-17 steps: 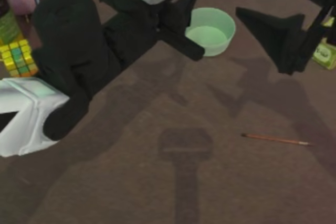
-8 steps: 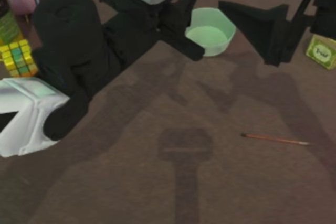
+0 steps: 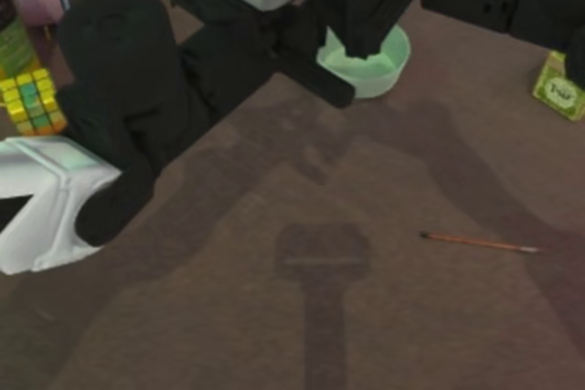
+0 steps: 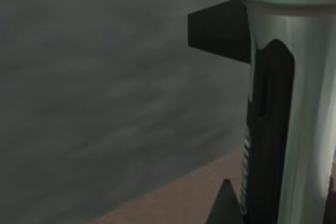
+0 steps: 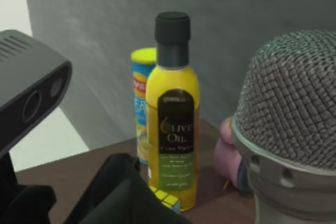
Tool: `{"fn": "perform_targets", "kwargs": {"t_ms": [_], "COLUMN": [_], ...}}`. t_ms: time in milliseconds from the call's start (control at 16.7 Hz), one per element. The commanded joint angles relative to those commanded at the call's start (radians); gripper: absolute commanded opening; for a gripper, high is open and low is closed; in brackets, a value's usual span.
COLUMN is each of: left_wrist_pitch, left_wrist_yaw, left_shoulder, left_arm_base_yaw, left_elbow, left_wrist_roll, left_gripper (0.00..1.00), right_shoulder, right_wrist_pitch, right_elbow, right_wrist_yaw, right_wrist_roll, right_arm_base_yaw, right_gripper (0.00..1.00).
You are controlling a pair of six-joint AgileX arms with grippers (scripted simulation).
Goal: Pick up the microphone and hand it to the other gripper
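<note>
1. The right pincer (image 3: 358, 20) is swung leftward from the desk's right side, over the green bowl (image 3: 388, 68), close to the left pincer (image 3: 315, 43).
2. The yellow-green box (image 3: 559, 89) is uncovered by the arm.

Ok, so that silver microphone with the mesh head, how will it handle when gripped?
The silver mesh-headed microphone looks rigid, so it probably won't flex. Its glossy metal body may slip in a grip. Being round, it would likely roll if laid on the table.
</note>
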Motion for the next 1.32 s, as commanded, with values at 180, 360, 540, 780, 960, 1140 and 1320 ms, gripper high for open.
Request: {"fn": "perform_targets", "kwargs": {"t_ms": [180,360,540,780,960,1140,1320], "left_wrist_pitch": [0.000,0.000,0.000,0.000,0.000,0.000,0.000], "left_wrist_yaw": [0.000,0.000,0.000,0.000,0.000,0.000,0.000], "left_shoulder": [0.000,0.000,0.000,0.000,0.000,0.000,0.000], "left_arm_base_yaw": [0.000,0.000,0.000,0.000,0.000,0.000,0.000], "left_elbow": [0.000,0.000,0.000,0.000,0.000,0.000,0.000], "left_wrist_roll": [0.000,0.000,0.000,0.000,0.000,0.000,0.000], "left_gripper": [0.00,0.00,0.00,0.00,0.00,0.00,0.00], "right_shoulder": [0.053,0.053,0.053,0.053,0.053,0.053,0.053], "right_wrist_pitch": [0.009,0.009,0.009,0.009,0.009,0.009,0.009], "right_elbow": [0.046,0.046,0.046,0.046,0.046,0.046,0.046], "right_wrist_yaw": [0.034,0.034,0.034,0.034,0.034,0.034,0.034], "right_wrist_roll": [0.002,0.002,0.002,0.002,0.002,0.002,0.002], "right_arm_base_yaw": [0.033,0.033,0.033,0.033,0.033,0.033,0.033], "right_gripper": [1.00,1.00,0.77,0.47,0.25,0.02,0.00]}}
